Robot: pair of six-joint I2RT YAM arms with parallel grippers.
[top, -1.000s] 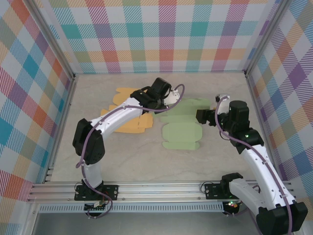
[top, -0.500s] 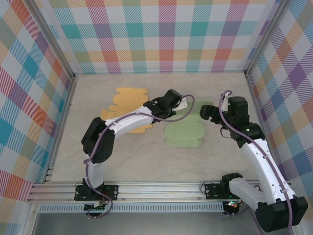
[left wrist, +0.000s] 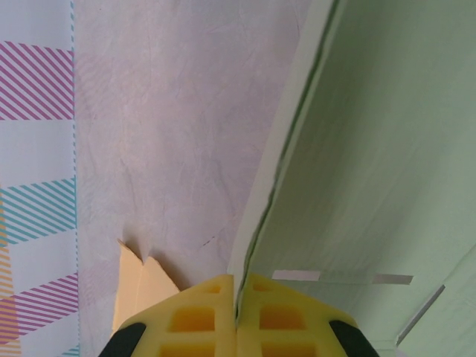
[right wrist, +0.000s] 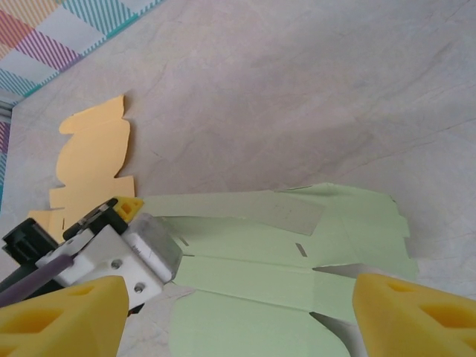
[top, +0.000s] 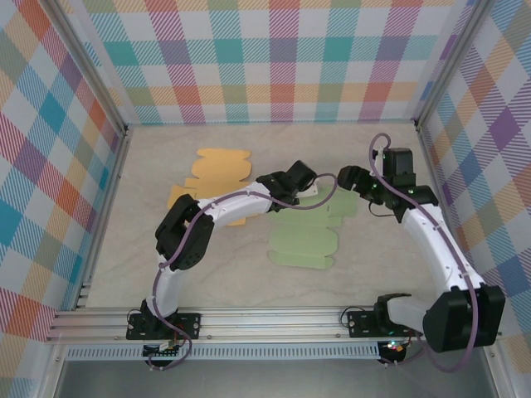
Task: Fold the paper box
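Your left gripper (left wrist: 238, 309) is closed, its two yellow fingers (left wrist: 197, 320) pinched together on a raised edge of the green box sheet (top: 305, 242). That edge runs from between the tips toward 12 o'clock in the left wrist view, and the rest of the sheet spreads to 3 o'clock. From above, the left gripper (top: 312, 191) grips the sheet at its 12 o'clock edge, and the sheet's wide panel lies flat near the middle of the table (top: 373, 274).

Your right gripper (top: 347, 177) is at 2 o'clock from that panel, just beside the sheet's far flaps. Its jaws stand wide apart and hold nothing; in its wrist view the green box sheet (right wrist: 297, 260) lies flat on the table ahead of them. An orange sheet (top: 217, 170) lies at 10 o'clock from the green one.

Against half a second ago, the green sheet has slid toward 7 o'clock. Your left arm now reaches further toward 3 o'clock, and your right gripper has drawn toward 12 o'clock.
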